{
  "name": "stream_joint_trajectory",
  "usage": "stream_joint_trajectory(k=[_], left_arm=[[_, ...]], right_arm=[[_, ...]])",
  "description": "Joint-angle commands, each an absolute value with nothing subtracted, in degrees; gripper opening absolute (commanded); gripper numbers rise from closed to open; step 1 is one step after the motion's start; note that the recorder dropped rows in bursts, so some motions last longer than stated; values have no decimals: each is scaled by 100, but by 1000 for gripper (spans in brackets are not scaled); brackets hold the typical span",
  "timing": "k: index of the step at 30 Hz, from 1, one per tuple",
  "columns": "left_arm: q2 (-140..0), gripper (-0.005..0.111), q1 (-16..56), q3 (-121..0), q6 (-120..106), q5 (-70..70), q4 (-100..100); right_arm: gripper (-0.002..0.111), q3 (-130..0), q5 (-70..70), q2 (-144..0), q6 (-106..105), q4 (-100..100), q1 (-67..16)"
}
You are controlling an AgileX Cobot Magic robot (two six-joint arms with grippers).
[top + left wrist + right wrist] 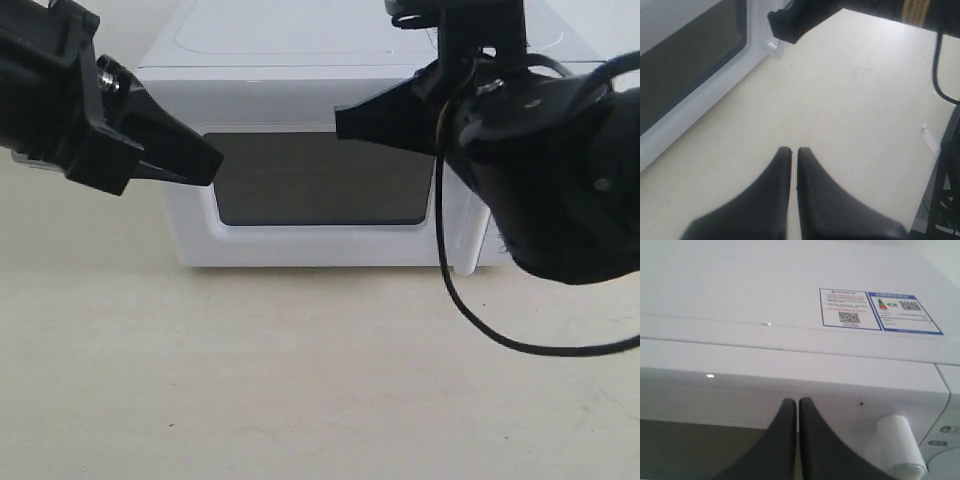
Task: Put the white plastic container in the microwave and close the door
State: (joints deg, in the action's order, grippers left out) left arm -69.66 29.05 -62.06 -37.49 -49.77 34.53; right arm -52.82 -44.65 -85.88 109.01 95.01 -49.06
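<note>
The left claw [208, 163] has its two fingers [782, 190] pressed together, only a hairline seam between them, and grips nothing. The right claw [342, 123] is likewise drawn together and bare, its fingers [812, 440] meeting along a thin line.

The microwave [300, 90] stands just beyond both claws on the pale surface [300, 380]. Its door [310, 190] is closed flush with the body. The tips of the two claws point toward each other across the front of the door, apart, with a stretch of the dark window between them. The left claw's tip sits before the window's near edge, the right claw's higher, by the window's upper edge. Whether either tip touches the door cannot be told.

From the right wrist, that claw aims at the white band above the window, with the vertical white handle [897, 437] just beside it and the stickers [880, 310] on the microwave's top farther beyond. From the left wrist, open surface lies ahead of the claw, the door runs along one side, and the right claw [782, 22] hangs farther ahead by the door's far corner. A black cable [450, 290] loops down from the right arm.

Where the white plastic container is cannot be told; the dark window shows nothing behind it.
</note>
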Motion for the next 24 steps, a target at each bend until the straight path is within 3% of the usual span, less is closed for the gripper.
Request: stream_joint_trajectory(k=[1, 13, 24], left_arm=[[-6935, 4, 2938, -6240, -3704, -5075, 3492], [-6935, 4, 2938, -6240, -3689, -5576, 3859], [-6024, 4, 2938, -5439, -4197, -4941, 5167]], right_arm=[[0, -4991, -4525, -7937, 10529, 9396, -5154], [0, -3280, -4839, -5209, 9940, 8346, -5396], [0, -3071, -6252, -3121, 9500, 6619, -5396]])
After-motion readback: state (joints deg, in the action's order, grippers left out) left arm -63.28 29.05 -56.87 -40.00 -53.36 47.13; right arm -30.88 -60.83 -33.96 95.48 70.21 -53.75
